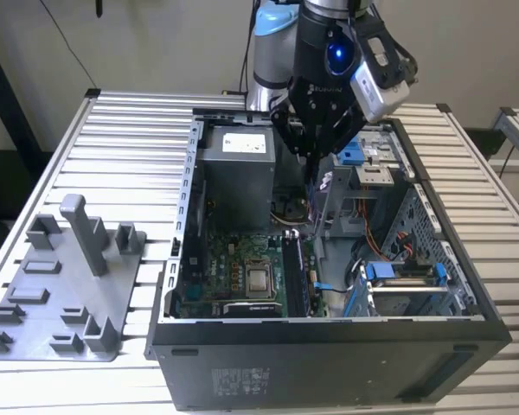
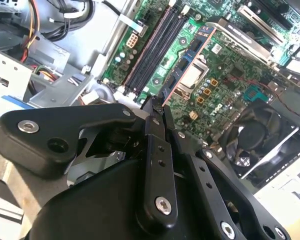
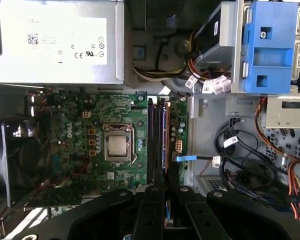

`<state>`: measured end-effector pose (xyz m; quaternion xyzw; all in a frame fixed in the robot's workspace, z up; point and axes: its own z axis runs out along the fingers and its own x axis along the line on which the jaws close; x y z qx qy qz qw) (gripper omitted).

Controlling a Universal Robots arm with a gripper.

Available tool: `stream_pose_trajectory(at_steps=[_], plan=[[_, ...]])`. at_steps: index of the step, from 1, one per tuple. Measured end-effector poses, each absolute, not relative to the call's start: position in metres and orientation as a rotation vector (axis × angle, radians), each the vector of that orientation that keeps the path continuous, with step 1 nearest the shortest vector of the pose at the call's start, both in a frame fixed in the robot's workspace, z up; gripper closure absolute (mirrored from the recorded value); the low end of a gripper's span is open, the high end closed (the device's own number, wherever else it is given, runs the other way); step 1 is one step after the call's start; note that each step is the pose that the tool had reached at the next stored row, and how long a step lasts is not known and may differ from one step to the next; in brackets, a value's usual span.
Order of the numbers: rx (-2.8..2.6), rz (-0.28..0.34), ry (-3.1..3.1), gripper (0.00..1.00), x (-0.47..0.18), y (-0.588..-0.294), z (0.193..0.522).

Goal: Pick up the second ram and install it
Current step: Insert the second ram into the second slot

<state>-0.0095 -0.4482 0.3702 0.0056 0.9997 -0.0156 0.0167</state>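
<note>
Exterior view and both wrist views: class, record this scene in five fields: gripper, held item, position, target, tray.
gripper: gripper, closed on a thin board
held item: the second ram, seen edge-on in the first wrist view
position: raised over the open computer case, apparently not yet seated
target: memory slots, beside the processor socket
tray: grey holder tray, outside the case, on the exterior view's left

Arm [image 1: 277, 60] vertical, pincer [image 2: 156, 104] pointing down, seemingly closed.
</note>
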Motion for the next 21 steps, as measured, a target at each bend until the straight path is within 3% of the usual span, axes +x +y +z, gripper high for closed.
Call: stream_pose_trajectory(at_steps=[21], plan=[[0.002, -0.051, 3.109, 0.86, -0.010, -0.449, 0.353]])
